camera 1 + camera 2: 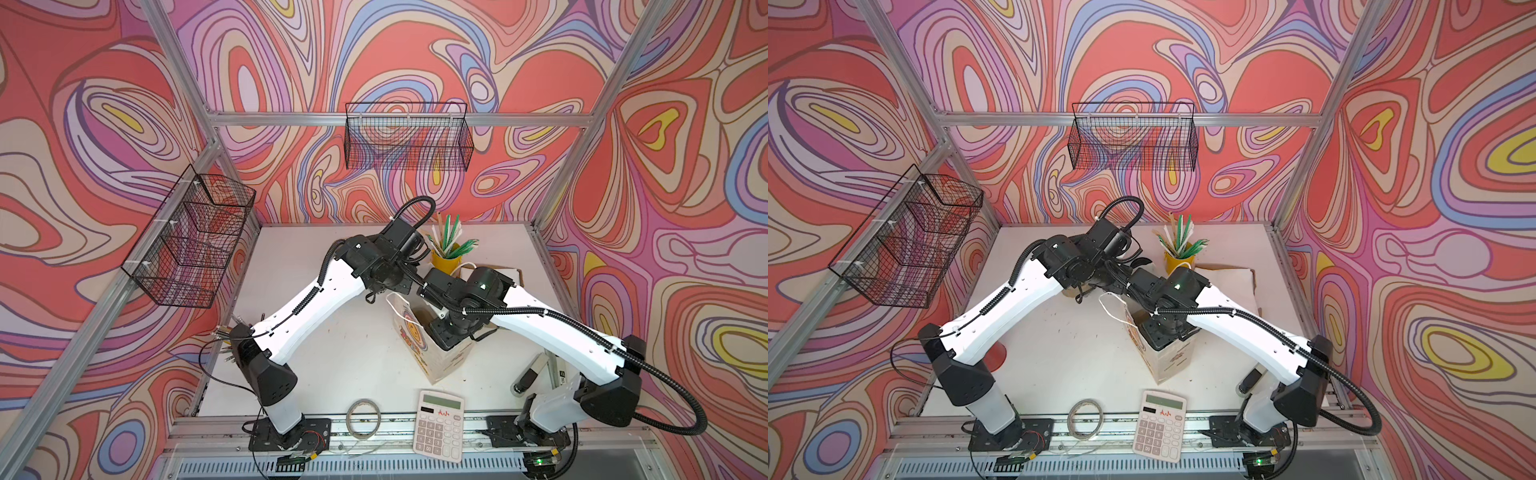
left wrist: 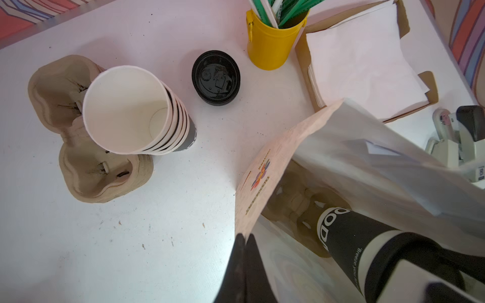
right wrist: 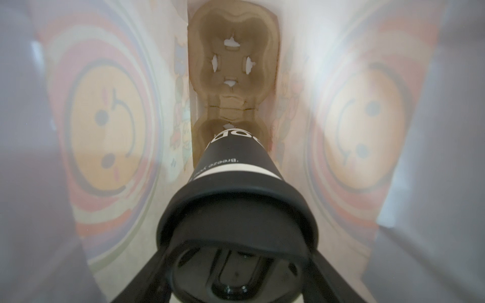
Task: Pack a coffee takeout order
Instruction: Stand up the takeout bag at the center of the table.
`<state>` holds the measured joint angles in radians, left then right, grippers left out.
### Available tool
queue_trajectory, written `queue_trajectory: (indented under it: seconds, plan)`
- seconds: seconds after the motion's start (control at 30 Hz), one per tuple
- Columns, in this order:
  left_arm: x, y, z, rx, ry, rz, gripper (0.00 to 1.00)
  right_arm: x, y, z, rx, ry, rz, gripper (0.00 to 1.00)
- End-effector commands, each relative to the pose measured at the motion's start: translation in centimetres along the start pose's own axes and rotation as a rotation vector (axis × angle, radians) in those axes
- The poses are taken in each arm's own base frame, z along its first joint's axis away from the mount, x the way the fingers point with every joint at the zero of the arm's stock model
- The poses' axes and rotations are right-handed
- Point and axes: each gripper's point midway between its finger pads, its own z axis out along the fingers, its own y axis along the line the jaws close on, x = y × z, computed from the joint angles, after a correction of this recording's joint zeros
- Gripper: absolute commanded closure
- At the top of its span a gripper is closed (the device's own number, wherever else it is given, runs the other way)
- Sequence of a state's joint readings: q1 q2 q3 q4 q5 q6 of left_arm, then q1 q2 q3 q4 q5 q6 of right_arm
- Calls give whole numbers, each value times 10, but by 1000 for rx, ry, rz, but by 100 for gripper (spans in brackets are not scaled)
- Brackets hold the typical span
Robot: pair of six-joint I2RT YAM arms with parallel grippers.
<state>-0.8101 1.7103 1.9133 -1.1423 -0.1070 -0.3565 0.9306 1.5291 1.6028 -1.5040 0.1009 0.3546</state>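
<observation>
The tall white paper bag point(image 1: 436, 357) point(image 1: 1167, 361) stands open at the table's middle right. My left gripper point(image 2: 245, 238) is shut on the bag's rim, pinching the printed wall point(image 2: 262, 178) between its fingertips. My right gripper point(image 3: 237, 251) reaches down inside the bag and is shut on the lid end of the black paper cup point(image 3: 236, 168) point(image 2: 349, 236). The tan pulp carrier point(image 3: 233, 52) point(image 2: 291, 199) lies on the bag's floor. The cup's base is at the carrier's nearer pocket; the farther pocket is empty. Smiley prints show through the bag's walls point(image 3: 105, 131).
Behind the bag stand a stack of lidless cups point(image 2: 136, 110), a stack of spare carriers point(image 2: 78, 157), loose black lids point(image 2: 215, 78), a yellow pot of straws point(image 2: 273, 42) and a cardboard box of napkins point(image 2: 362, 57). A calculator point(image 1: 438, 424) and a tape roll point(image 1: 365, 417) lie at the front edge.
</observation>
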Motion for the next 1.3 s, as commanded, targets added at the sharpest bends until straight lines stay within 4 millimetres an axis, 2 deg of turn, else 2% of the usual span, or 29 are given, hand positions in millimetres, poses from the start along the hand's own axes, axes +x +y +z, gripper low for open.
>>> queue_trajectory:
  seconds: [0.0,0.17,0.3,0.37,0.5,0.77,1.0,1.27]
  plan:
    - [11,-4,-12,8,31,62,100,-33,15,2,-48,-82,-32,37]
    - [3,-8,-1,64,33,43,100,-38,21,9,-61,-71,-40,38]
    - [1,-13,5,81,41,40,92,-37,23,14,-66,-58,-33,38]
    - [-3,-13,6,81,8,37,81,-39,25,14,-79,-65,-30,38]
    - [-5,-16,4,101,2,27,79,-39,23,16,-61,-51,-19,38]
    - [-3,-14,0,103,-22,5,69,-29,19,25,-51,-30,4,38]
    - [-3,-15,-4,119,-46,-5,67,-34,22,26,-60,-37,16,39]
    - [-2,-21,7,149,-48,-16,66,-27,17,28,-44,10,50,39]
